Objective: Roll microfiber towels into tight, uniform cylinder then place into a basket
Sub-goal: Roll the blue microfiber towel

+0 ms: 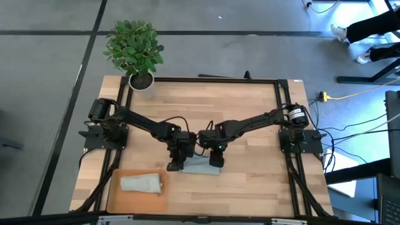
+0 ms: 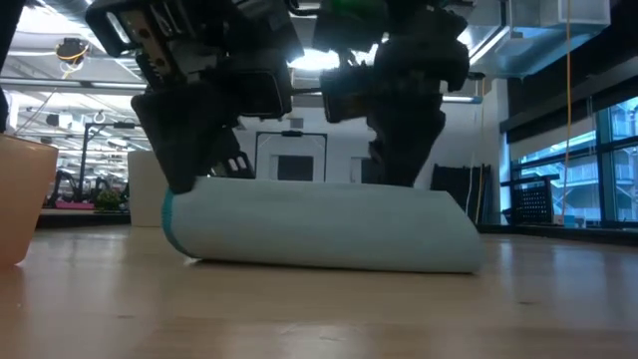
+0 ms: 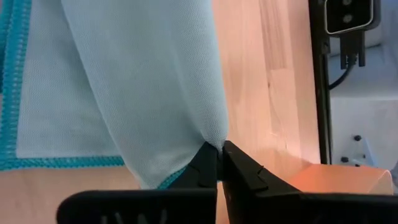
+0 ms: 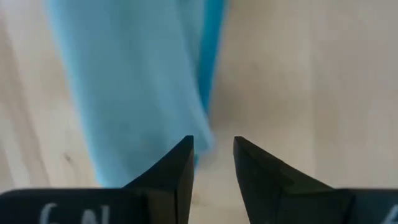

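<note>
A light blue towel with teal stitched edges lies partly rolled at the middle of the table, a low long hump in the low view. My left gripper is shut on its left end. My right gripper stands open just over the towel's right part, one fingertip above its teal edge. A pale grey-green rolled towel lies in the orange basket at the near left. My left gripper pinches a bunched fold of the blue towel between its two fingertips, near a teal-edged corner. The fingers slant down from above. The cloth stays low and nearly level at the fingertips, and the rest lies on the table. My right gripper: I cannot tell whether it touches the towel.
A potted plant stands at the table's far left corner. The basket wall shows at the left of the low view. Bare wood lies to the right of the towel and toward the far edge.
</note>
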{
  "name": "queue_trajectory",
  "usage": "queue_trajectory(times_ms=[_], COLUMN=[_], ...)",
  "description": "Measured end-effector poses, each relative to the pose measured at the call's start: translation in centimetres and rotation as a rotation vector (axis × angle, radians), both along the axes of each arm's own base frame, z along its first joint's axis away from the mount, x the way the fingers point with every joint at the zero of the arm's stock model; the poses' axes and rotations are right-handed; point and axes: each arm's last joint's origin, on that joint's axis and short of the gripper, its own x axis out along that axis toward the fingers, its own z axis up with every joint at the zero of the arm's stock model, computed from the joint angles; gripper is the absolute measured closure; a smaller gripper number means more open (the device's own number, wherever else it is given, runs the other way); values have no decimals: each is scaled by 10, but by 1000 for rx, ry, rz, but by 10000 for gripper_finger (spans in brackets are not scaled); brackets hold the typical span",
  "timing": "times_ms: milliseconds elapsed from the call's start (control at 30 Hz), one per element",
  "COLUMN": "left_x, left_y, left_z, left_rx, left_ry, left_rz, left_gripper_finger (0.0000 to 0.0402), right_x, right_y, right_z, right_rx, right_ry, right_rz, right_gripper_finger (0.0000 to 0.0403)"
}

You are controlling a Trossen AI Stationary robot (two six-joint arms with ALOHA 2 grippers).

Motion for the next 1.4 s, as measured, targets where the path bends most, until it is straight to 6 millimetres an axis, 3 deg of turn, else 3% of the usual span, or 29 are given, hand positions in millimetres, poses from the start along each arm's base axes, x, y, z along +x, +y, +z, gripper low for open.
queue_trajectory(times_ms=[300, 667, 867, 1167, 1400], left_x=[1, -1, 0, 4, 8], left_y=[4, 10, 18, 41, 68], left_z=[0, -1, 0, 3, 3], left_rx=[9, 16, -17, -115, -93], left_ry=[-7, 22, 17, -42, -39], left_rz=[6, 16, 19, 24, 164], left_gripper_finger=[401, 401, 401, 401, 401], right_x=[6, 7, -2, -9, -10], right_y=[14, 19, 19, 19, 25], right_z=[2, -23, -38, -50, -52], right_rx=[-54, 36, 59, 78, 81], right_ry=[-115, -241, -230, -270, -285], right_rz=[144, 269, 293, 304, 319], right_gripper_finger=[288, 288, 288, 288, 288])
